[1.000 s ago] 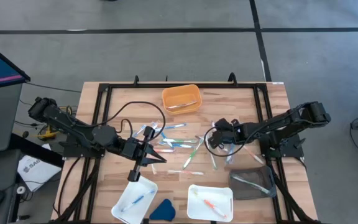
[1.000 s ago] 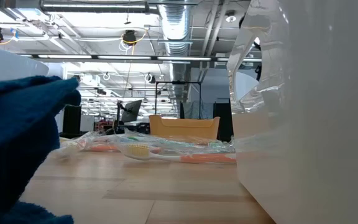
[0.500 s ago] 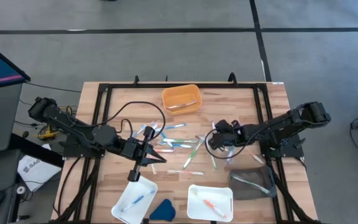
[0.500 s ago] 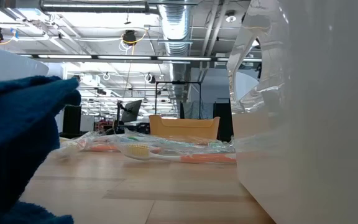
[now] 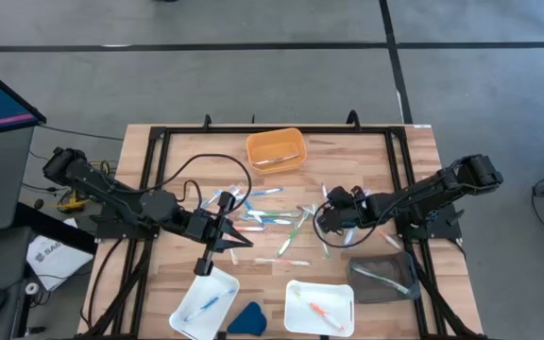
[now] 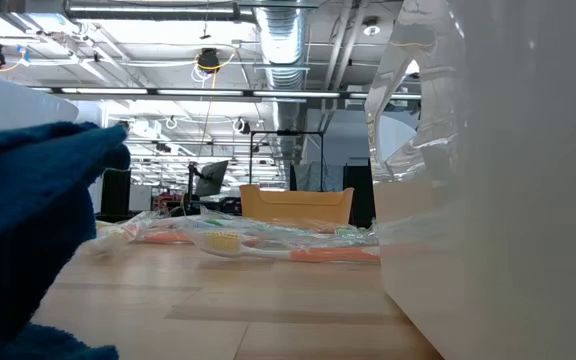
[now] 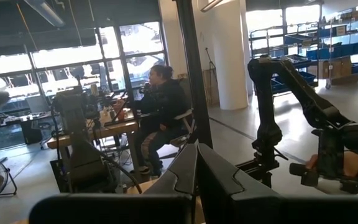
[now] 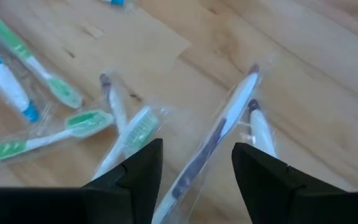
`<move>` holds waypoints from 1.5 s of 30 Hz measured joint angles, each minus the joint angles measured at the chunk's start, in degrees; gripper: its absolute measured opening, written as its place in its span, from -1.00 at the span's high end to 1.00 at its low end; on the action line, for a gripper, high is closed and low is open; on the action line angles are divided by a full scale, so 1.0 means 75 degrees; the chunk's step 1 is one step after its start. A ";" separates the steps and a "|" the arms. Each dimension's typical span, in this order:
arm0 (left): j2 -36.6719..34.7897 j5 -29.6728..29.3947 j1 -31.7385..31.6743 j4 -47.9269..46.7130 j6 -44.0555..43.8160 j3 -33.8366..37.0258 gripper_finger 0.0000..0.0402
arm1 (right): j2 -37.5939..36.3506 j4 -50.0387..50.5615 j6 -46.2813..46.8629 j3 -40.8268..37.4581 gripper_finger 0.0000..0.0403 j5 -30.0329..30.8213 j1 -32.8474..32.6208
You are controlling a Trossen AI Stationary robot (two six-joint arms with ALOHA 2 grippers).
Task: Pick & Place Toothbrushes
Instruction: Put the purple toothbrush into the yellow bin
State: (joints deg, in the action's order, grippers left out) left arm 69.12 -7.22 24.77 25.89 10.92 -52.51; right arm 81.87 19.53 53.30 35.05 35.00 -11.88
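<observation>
Several wrapped toothbrushes in blue, green, orange and white lie scattered on the wooden table's middle; they also show in the low view. My right gripper is open and points down over the pile's right side. In the right wrist view my right gripper has one finger on either side of a dark-and-white wrapped toothbrush, without touching it. My left gripper is shut and empty at the pile's left side, pointing level toward the right arm; its shut fingers show in the left wrist view.
An orange tray stands at the far middle. At the near edge stand a white tray holding a blue toothbrush, a white tray holding an orange one and a grey tray holding a pale one. A dark-blue wedge lies between the white trays.
My right gripper has gone a little toward the table's near edge, over the right side of the pile, and stays open.
</observation>
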 joint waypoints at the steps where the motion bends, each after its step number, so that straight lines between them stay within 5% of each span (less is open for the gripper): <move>1: 0.0000 0.0000 0.0003 0.0000 -0.0069 0.0000 0.97 | 0.0000 0.0005 -0.0018 0.0000 0.08 0.0035 0.0031; 20: 0.0000 -0.0122 -0.0073 0.0014 0.0081 0.0000 0.97 | 0.1368 -0.0403 -0.0356 0.0026 0.08 -0.0170 0.0518; 32: 0.0036 -0.0122 -0.0073 0.0015 0.0081 0.0003 0.97 | 0.1317 -0.0494 -0.0364 0.0003 0.09 -0.0235 0.0487; 45: 0.0035 -0.0122 -0.0073 0.0064 0.0081 0.0003 0.97 | 0.1288 -0.0529 -0.0589 0.0003 0.70 -0.0317 0.0431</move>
State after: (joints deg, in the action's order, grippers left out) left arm 69.38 -8.14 24.23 26.37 11.53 -52.49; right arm 91.53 15.56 48.89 35.07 32.62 -8.65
